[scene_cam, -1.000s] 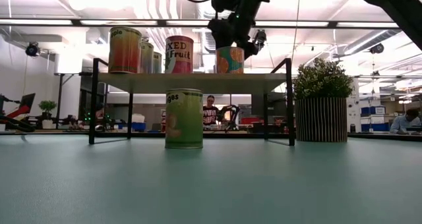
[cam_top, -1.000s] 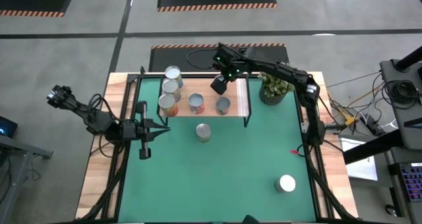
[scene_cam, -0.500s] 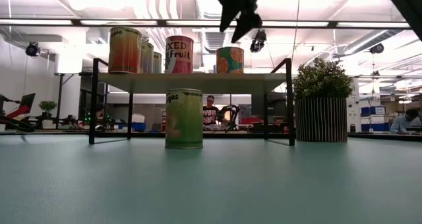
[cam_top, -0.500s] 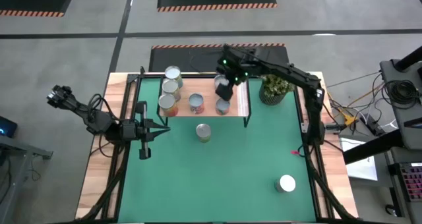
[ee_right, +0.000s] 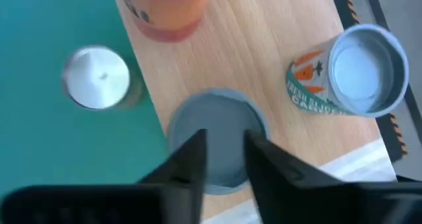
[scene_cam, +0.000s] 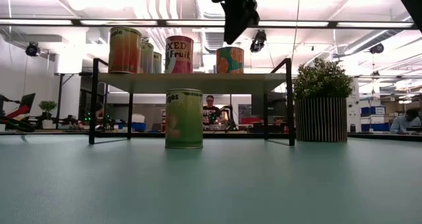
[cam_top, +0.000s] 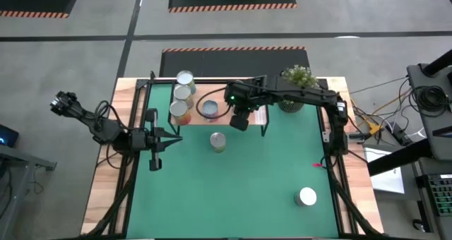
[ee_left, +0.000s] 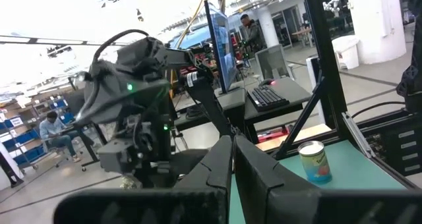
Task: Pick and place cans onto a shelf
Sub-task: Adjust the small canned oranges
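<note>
The shelf (cam_top: 196, 120) stands at the far middle of the green mat with several cans on its board. My right gripper (cam_top: 240, 121) hovers above the shelf's near right part, fingers pointing down and drawn almost together, with nothing between them. Straight below it in the right wrist view is a grey can top (ee_right: 217, 128), hidden in the high view. A carrot-labelled can (ee_right: 359, 72) stands behind it. A green can (cam_top: 217, 141) stands upright on the mat in front of the shelf. Another can (cam_top: 306, 196) stands near the right front corner. My left gripper (cam_top: 155, 162) waits shut at the mat's left edge.
A potted plant (cam_top: 296, 78) stands right of the shelf, close to my right arm. The shelf's black legs (scene_cam: 290, 105) rise from the mat. Three cans (cam_top: 183, 93) line the shelf's left end, a red one (cam_top: 210, 109) beside them. The mat's near half lies bare but for one can at the right.
My right gripper has moved from over the shelf's far side toward the table's near edge, away from the carrot-labelled can, and its fingers have drawn together. The cans on the shelf stand as before.
</note>
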`<control>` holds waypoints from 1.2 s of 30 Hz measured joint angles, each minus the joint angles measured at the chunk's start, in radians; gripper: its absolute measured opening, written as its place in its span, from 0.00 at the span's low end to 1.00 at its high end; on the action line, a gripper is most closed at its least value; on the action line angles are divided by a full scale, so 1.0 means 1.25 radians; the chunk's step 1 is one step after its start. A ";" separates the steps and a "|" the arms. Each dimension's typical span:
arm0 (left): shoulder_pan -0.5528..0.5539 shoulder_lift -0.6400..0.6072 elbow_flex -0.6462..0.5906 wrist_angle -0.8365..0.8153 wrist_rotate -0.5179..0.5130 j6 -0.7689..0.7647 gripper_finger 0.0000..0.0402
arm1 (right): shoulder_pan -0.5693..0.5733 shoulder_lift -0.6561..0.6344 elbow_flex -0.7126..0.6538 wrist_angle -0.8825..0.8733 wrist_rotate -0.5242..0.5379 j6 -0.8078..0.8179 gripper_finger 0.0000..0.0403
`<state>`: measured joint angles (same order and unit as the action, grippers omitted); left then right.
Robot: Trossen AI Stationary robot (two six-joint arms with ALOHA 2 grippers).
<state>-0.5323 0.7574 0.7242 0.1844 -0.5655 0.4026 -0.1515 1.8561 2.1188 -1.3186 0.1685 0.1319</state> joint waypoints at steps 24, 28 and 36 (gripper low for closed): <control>-0.001 0.000 0.000 0.000 0.000 0.000 0.00 | -0.014 0.001 -0.113 0.111 0.017 -0.022 0.03; -0.001 0.000 0.000 0.001 0.000 0.000 0.00 | -0.014 0.001 -0.114 0.119 0.016 -0.031 0.03; -0.001 0.000 0.000 0.001 0.000 0.000 0.00 | -0.014 0.003 -0.085 0.114 0.011 -0.036 0.03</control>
<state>-0.5335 0.7574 0.7238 0.1852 -0.5655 0.4026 -0.1688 1.8603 2.0127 -1.1764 0.1825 0.0868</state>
